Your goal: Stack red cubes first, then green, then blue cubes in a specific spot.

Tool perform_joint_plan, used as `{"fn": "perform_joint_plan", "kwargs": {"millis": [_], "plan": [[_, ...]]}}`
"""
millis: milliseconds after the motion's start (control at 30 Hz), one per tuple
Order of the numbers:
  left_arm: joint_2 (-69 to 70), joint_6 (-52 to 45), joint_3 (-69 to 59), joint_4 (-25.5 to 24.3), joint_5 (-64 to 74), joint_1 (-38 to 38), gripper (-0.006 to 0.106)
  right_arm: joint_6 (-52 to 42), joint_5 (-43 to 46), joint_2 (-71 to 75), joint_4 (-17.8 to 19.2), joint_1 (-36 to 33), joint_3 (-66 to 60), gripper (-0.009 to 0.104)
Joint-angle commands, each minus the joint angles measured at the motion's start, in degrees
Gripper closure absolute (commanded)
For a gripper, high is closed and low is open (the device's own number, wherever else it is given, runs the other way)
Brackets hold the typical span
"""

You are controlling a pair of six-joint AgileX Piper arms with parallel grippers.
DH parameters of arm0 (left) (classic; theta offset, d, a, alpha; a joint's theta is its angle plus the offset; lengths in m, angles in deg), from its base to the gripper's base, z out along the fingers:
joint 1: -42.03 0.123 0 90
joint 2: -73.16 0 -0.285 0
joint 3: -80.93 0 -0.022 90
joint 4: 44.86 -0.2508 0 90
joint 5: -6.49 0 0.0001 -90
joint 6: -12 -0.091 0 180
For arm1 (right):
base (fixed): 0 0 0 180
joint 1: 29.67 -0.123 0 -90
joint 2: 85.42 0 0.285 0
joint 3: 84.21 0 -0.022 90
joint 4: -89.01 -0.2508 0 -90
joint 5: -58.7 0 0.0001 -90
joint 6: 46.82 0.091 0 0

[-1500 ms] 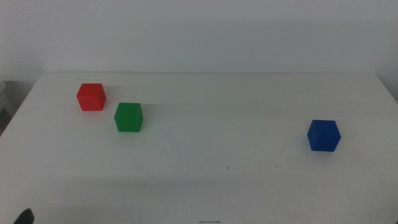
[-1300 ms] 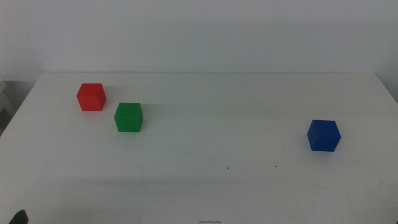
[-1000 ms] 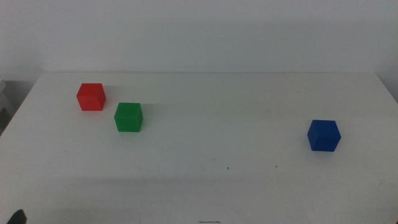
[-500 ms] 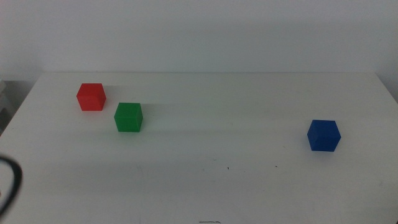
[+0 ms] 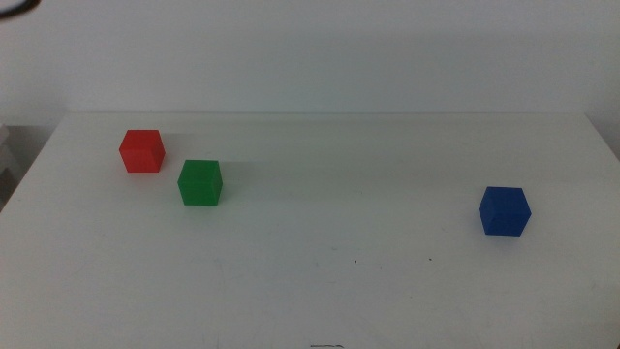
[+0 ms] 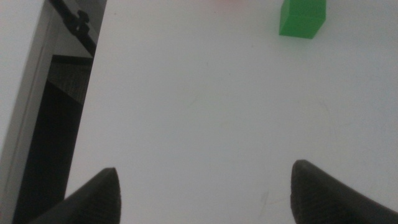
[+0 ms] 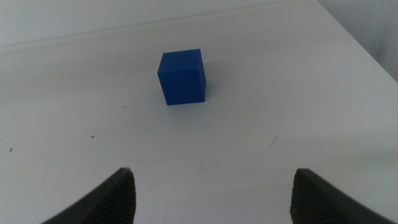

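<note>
On the white table the green cube serves as landmark: the red cube sits near it, farther back and left, apart; the blue cube lies well apart to its right. The left gripper hangs spread wide and empty before the green cube; the right gripper likewise gapes empty, facing the blue cube
</note>
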Motion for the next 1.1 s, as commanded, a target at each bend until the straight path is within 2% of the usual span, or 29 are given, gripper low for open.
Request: {"fn": "perform_joint_plan", "kwargs": {"millis": [0, 300, 800, 1067], "plan": [[-4.66, -0.93, 6.04, 0.87, -1.25, -0.01, 0.007, -0.65, 2.73, 0.82, 0.71, 0.43, 0.49, 0.032], [-24.73, -1.07, 21.85, 0.82, 4.94, -0.01, 0.007, -0.65, 2.73, 0.82, 0.71, 0.43, 0.49, 0.032], [-57.78, -4.51, 49.09, 2.19, 5.82, -0.01, 0.007, -0.65, 2.73, 0.82, 0.71, 0.43, 0.49, 0.032], [-72.91, -9.98, 64.01, 6.73, 5.48, -0.01, 0.007, -0.65, 2.73, 0.82, 0.71, 0.43, 0.49, 0.032]]}}
